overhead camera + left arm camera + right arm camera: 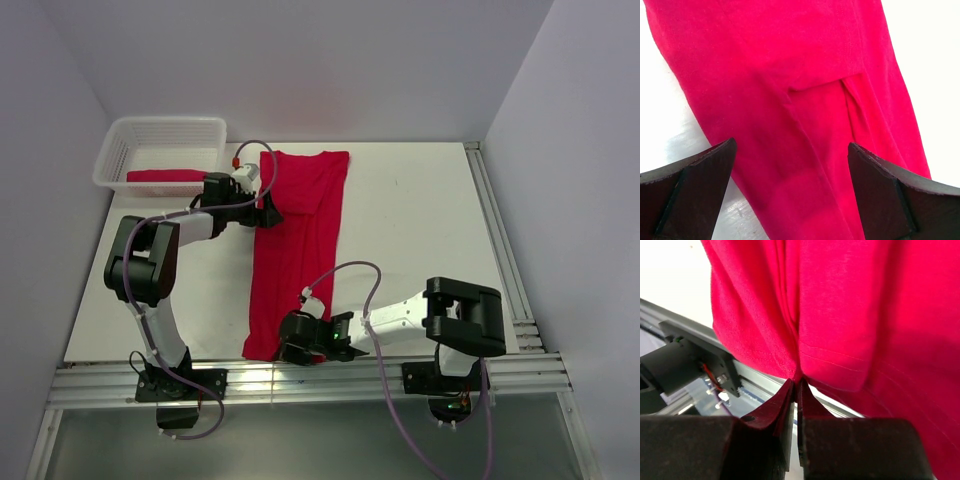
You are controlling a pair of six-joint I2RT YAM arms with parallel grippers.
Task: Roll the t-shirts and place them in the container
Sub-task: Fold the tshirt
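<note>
A crimson t-shirt (pixel 300 240) lies folded into a long strip down the middle of the table, collar end far, hem near. My right gripper (pixel 290 350) is at the near hem, its jaws pinched shut on the hem of this t-shirt (pixel 840 330). Over the shirt's far left edge my left gripper (pixel 268 212) stands wide open, and the red cloth (pixel 805 125) fills the space below its fingers (pixel 875 190). A second red t-shirt (pixel 165 177) lies rolled up in the white basket (pixel 160 130).
The white lattice basket stands at the far left corner of the table. A metal rail (pixel 300 378) runs along the near edge, right under the hem, and another rail (pixel 495 240) along the right side. Grey walls enclose the table.
</note>
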